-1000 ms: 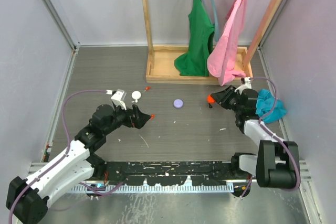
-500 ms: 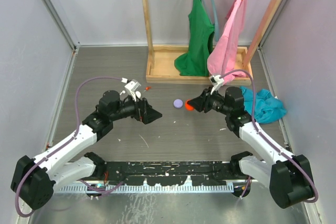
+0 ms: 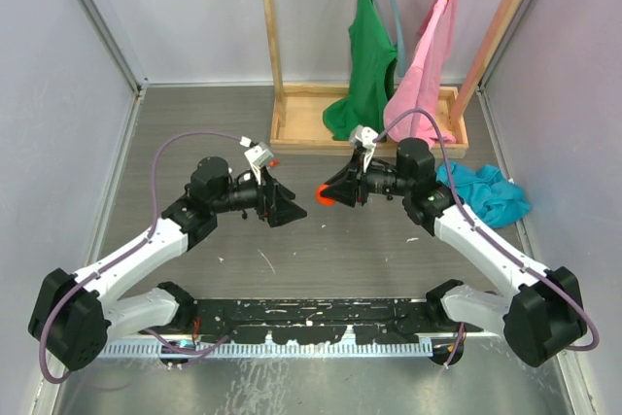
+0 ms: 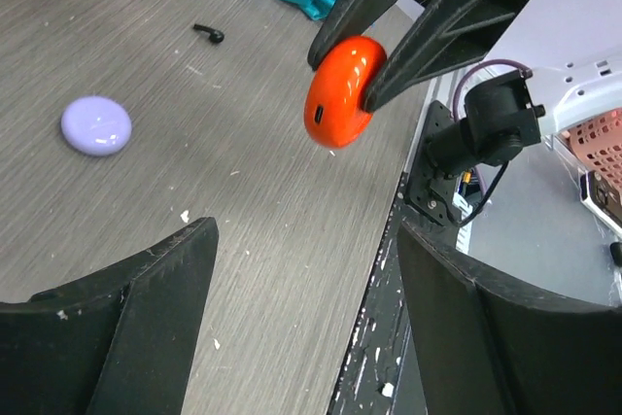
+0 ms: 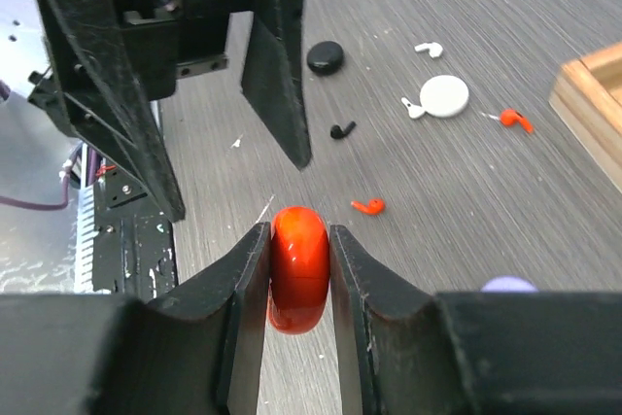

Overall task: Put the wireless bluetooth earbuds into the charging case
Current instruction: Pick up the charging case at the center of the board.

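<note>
A glossy red charging case [image 5: 299, 264] is clamped on edge between my right gripper's [image 5: 299, 240] fingers, held above the table at mid-scene [image 3: 322, 195]. It looks closed. My left gripper [image 3: 290, 209] faces it from the left, open and empty, its fingers [image 4: 146, 318] apart on either side of bare table. Earbuds lie loose on the table: a red one [image 5: 367, 206] just beyond the case, another red one [image 5: 515, 121], a black one [image 5: 341, 129] and two white ones [image 5: 428, 48] near a round white case [image 5: 444, 95].
A lilac case [image 4: 96, 125] and a black earbud [image 4: 208, 34] lie beyond the red case. A black case [image 5: 326, 56] sits farther off. A wooden rack [image 3: 292, 133] with green and pink garments stands at the back, and a teal cloth [image 3: 491, 196] lies at the right.
Both arms have swung in toward the table's middle. The right gripper carried the red case leftward, and the left gripper moved right to face it, its jaws narrowing a little.
</note>
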Available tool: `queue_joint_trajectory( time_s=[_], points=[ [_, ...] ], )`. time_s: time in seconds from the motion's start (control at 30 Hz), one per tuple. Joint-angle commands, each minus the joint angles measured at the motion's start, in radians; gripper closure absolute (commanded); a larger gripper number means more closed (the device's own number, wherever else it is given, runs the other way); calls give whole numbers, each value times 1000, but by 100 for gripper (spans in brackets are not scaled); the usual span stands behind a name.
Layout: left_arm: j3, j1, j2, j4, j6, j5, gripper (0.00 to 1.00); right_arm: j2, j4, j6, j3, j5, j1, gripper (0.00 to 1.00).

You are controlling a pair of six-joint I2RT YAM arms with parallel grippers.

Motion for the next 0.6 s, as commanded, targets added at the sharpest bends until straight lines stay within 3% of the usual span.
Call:
queue_joint_trajectory(
  time_s=[0.0, 0.23, 0.57],
  points=[
    [54, -2, 25, 120, 54, 103, 25, 21, -85, -123, 104, -76, 37, 83],
    [63, -1, 94, 211, 61, 205, 31, 49, -164, -193, 171, -95, 84, 83],
    [74, -1, 145, 280, 56, 287, 51, 85, -196, -222, 204, -98, 123, 83]
  ],
)
